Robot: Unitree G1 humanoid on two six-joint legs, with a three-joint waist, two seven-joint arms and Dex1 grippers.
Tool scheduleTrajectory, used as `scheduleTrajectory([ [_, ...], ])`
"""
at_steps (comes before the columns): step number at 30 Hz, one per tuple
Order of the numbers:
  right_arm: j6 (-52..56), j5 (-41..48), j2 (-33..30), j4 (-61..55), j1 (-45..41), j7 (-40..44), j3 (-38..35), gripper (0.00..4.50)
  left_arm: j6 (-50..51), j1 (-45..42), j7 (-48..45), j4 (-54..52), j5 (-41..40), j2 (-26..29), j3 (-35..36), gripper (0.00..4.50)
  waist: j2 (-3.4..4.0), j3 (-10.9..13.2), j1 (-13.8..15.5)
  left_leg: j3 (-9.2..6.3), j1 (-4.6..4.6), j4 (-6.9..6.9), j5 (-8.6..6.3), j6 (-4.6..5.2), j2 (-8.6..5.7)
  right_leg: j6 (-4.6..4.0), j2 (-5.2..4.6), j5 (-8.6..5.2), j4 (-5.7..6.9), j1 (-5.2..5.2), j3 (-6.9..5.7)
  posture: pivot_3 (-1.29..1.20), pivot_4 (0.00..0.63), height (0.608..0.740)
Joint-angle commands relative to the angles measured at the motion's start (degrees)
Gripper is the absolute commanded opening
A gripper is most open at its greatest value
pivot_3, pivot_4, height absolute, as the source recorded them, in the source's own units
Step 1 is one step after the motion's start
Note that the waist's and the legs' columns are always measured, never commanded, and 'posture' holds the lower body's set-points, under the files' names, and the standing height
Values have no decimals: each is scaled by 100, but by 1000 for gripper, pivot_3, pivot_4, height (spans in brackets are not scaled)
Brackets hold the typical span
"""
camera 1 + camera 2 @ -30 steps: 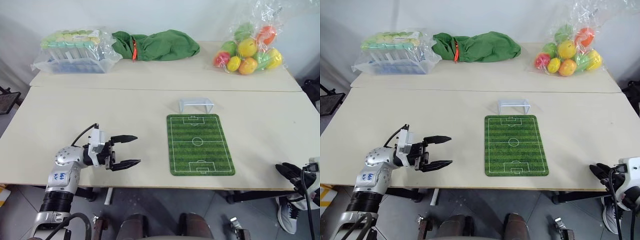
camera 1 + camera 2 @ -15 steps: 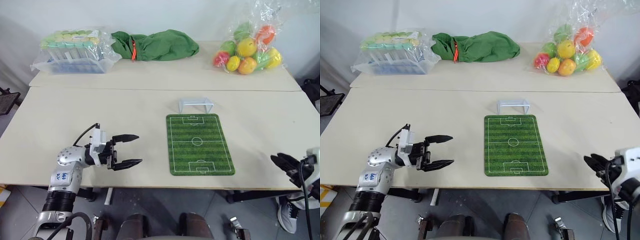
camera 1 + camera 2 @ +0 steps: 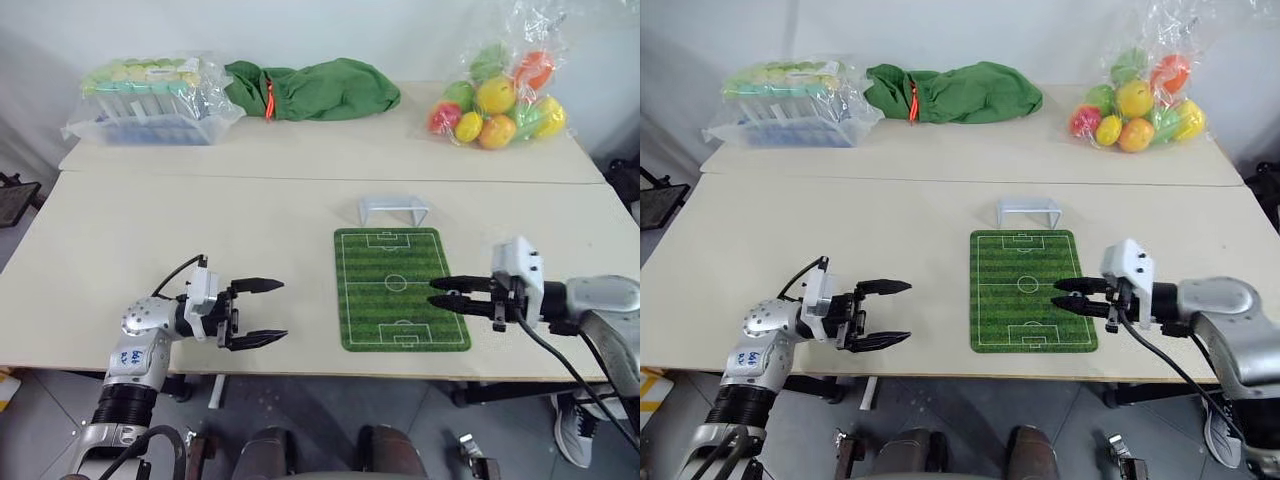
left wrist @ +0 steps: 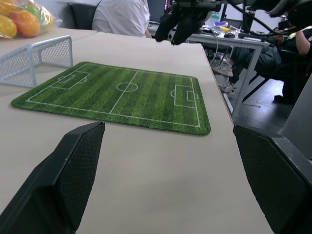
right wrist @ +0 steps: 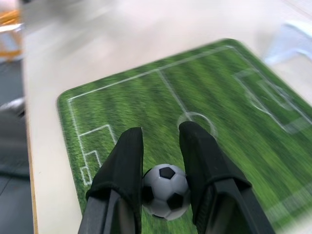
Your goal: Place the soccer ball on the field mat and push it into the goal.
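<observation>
The right gripper (image 3: 442, 292) reaches in from the right side and its two black fingers (image 5: 127, 165) pinch the soccer ball (image 5: 165, 190) between them. It hangs over the right edge of the field mat (image 3: 385, 300). The ball is clear in the right wrist view, with the green stripes and the white centre circle of the mat below it. In the two head views the ball is too small and too hidden by the fingers to make out.

The left gripper (image 3: 262, 313) is over the bare table (image 3: 200, 230), well apart from the mat, and its fingers are spread wide with nothing between them. The left wrist view looks across the mat and shows the right gripper at the far side, and also the netting of the goal (image 4: 34, 58), which from above looks only like a pale frame. The goal (image 3: 393, 209) stands just beyond the far short end of the mat.

At the back of the table lie a green cloth bag (image 3: 315, 90), a plastic pack of tubes (image 3: 150, 100) and a bag of fruits (image 3: 500, 95), partly cut off at the top. A person in a white shirt (image 4: 122, 17) sits behind, cut off by the frame.
</observation>
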Motion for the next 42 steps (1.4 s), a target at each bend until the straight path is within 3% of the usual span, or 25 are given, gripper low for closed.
scheduleTrajectory([
  [1,-449,-229,214,348,-384,573,462,854,-22,173,77,-363,-113,6,54,4500,-3,2,2,0,0,-1,0,0,0,0,0,0,1,-1,0,0,150,740],
  [14,-1218,-719,740,1516,-673,1242,1063,854,-40,855,394,-968,-194,171,266,4500,-3,4,1,-9,-4,10,-2,1,-3,1,-6,0,12,0,-7,0,150,740],
  [42,-1171,-988,951,1544,-563,1136,1208,854,-66,671,554,-869,-140,137,252,4500,-3,3,-2,-9,-3,12,-2,1,-3,1,-8,0,18,0,-7,0,150,740],
])
